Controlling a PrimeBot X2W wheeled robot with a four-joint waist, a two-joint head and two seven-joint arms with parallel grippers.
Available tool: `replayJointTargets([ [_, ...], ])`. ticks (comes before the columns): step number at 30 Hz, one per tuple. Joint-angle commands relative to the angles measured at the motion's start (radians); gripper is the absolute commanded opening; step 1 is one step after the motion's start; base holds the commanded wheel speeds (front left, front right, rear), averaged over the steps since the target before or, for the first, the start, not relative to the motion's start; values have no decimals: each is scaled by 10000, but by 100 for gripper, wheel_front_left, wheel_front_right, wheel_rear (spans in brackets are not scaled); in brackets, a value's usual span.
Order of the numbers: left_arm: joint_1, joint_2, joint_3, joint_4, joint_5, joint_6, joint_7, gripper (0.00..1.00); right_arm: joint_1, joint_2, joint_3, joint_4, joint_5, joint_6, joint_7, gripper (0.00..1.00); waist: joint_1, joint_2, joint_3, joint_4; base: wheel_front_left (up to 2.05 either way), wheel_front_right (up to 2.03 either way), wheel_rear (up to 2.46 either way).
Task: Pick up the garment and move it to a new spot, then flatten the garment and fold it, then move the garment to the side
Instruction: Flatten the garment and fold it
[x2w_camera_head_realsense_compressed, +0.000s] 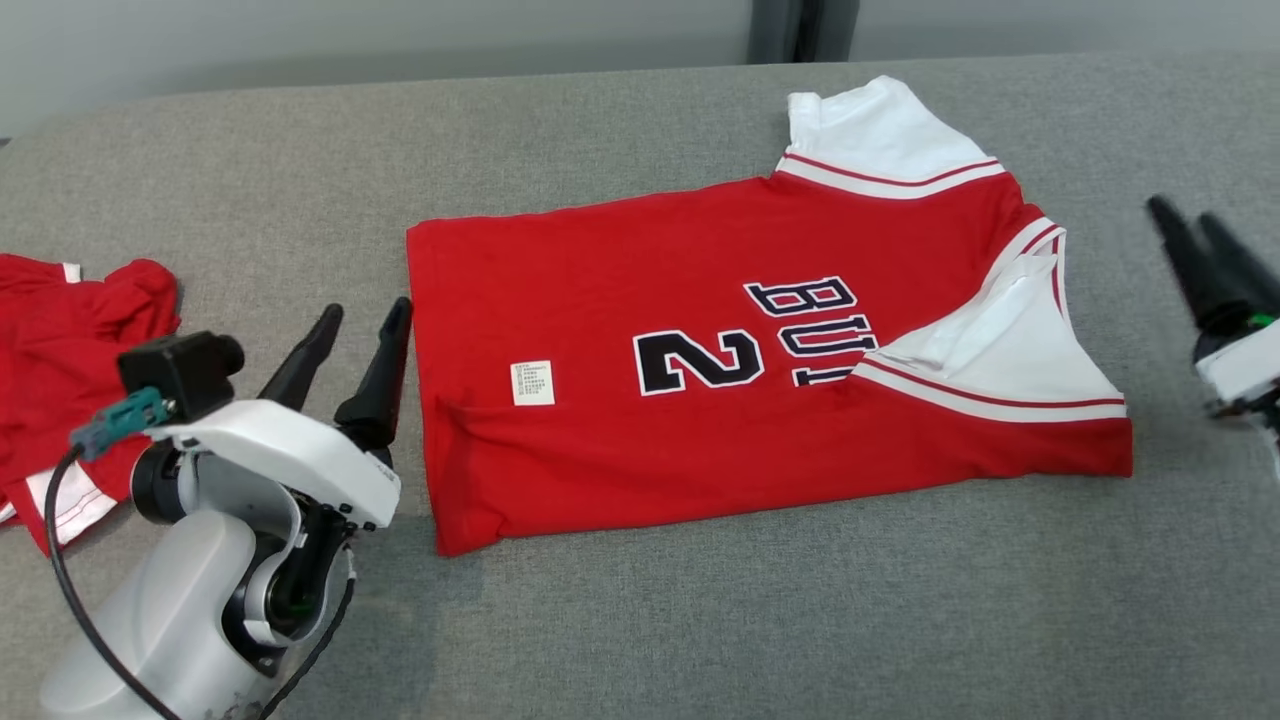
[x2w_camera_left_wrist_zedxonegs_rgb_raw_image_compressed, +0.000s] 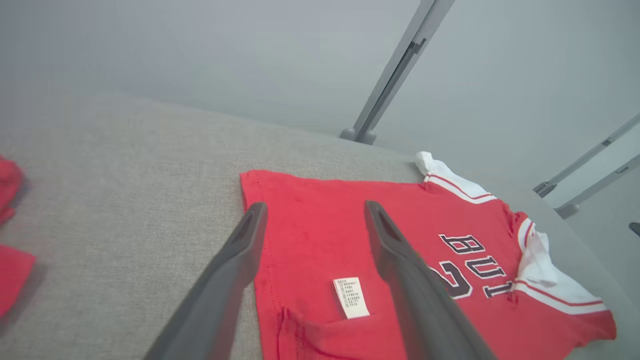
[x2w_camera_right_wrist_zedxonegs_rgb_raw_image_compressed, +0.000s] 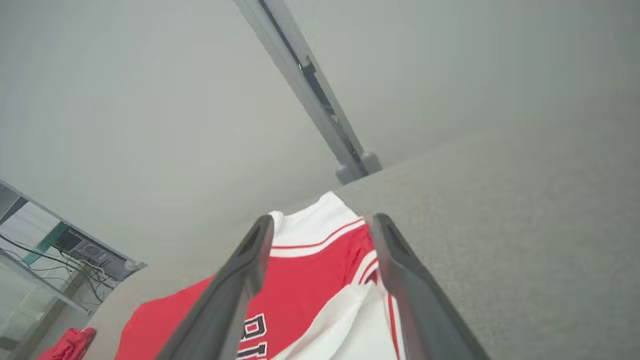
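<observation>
The garment (x2w_camera_head_realsense_compressed: 720, 350) is a red jersey with white sleeves and a dark number, lying flat with its near side folded over on the grey surface; it also appears as the garment (x2w_camera_left_wrist_zedxonegs_rgb_raw_image_compressed: 325, 240) and the garment (x2w_camera_right_wrist_zedxonegs_rgb_raw_image_compressed: 310, 280). My left gripper (x2w_camera_head_realsense_compressed: 365, 315) stands open just off the garment's left edge, holding nothing; in its wrist view the left gripper (x2w_camera_left_wrist_zedxonegs_rgb_raw_image_compressed: 312, 210) hangs over that edge, near a white label (x2w_camera_left_wrist_zedxonegs_rgb_raw_image_compressed: 351, 297). My right gripper (x2w_camera_head_realsense_compressed: 1185, 215) is open to the right of the garment, apart from it, and the right gripper (x2w_camera_right_wrist_zedxonegs_rgb_raw_image_compressed: 322, 222) shows empty.
A second red garment (x2w_camera_head_realsense_compressed: 70, 350) lies crumpled at the far left of the grey surface (x2w_camera_head_realsense_compressed: 700, 620). A grey wall and a metal post (x2w_camera_head_realsense_compressed: 790, 30) stand behind the far edge. A desk with cables (x2w_camera_right_wrist_zedxonegs_rgb_raw_image_compressed: 55, 255) shows beyond the surface.
</observation>
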Motion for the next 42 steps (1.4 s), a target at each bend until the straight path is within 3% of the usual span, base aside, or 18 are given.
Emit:
replayJointTargets([
  [1,237,-12,127,88,237,100,-531,100,124,44,-1061,247,-1159,1,-99,100,0,-1,-145,-108,0,0,0],
  [4,609,-244,242,373,484,162,-1460,100,1322,995,-3053,214,-3448,1,-71,100,0,-1,-323,-184,0,0,0],
  [9,1246,-728,378,844,1113,179,-2002,100,3447,2694,-6369,-683,-6719,1,-78,100,0,-1,-591,-273,0,0,0],
  [15,2037,-1606,900,1426,2485,155,-2066,100,5226,4375,-8569,-2146,-8698,1,-79,100,0,-1,-780,-281,0,0,0],
  [21,2565,-2464,1222,2587,3165,-80,-2061,100,5962,5028,-8998,-2546,-9464,1,-80,100,0,-1,-867,-313,0,0,0],
  [36,1999,-3140,1247,5289,2839,-781,-1843,100,5917,5240,-9017,-2467,-9611,1,-83,100,0,-1,-634,-558,0,0,0],
  [37,1968,-3167,1196,5402,2815,-841,-1756,87,5917,5244,-9023,-2454,-9619,1,-83,100,0,-1,-619,-563,0,0,0],
  [38,1937,-3196,1136,5495,2815,-903,-1711,31,5916,5244,-9024,-2435,-9635,1,-81,100,0,-1,-606,-567,0,0,0],
  [39,1899,-3214,1079,5584,2827,-999,-1655,0,5913,5242,-9024,-2408,-9654,1,-81,100,0,-1,-592,-570,0,0,0],
  [42,1811,-3253,947,5861,2813,-1191,-1531,0,5868,5229,-9075,-2142,-9688,1,-83,100,0,-1,-561,-547,0,0,0],
])
